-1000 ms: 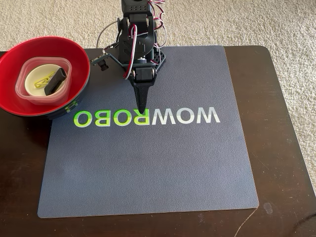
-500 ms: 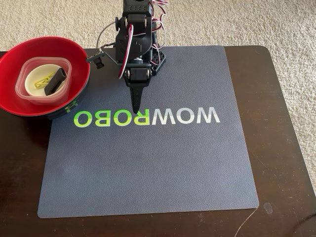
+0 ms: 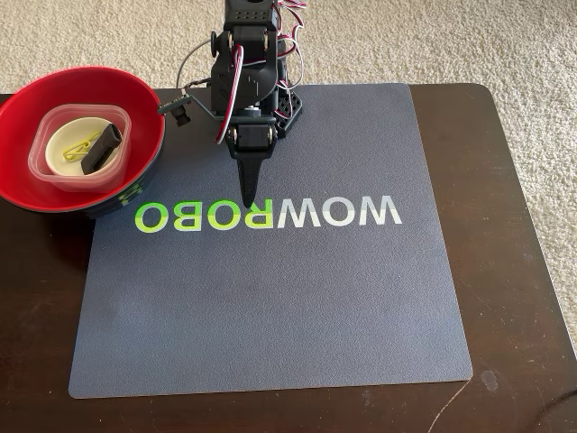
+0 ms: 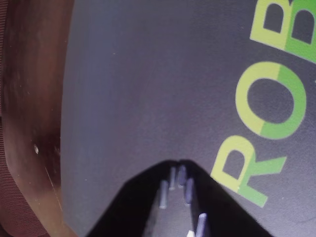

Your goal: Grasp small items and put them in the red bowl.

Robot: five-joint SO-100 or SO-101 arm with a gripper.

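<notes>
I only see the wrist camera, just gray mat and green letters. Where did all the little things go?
Observer: In the fixed view they sit in the red bowl, at the mat's far left corner.
Operator: All four?
Observer: Yes. The clear tub holds the white dish, with the clothespin and black clip inside.
Operator: Anything left on the mat?
Observer: I see nothing loose on the mat; the gripper is shut and holds nothing.

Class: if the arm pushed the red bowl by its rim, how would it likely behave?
The red bowl looks glossy, so fingers may slip. Its round underside narrows, so it might tip rather than slide. The clear tub nested inside adds some weight, perhaps steadying it.
</notes>
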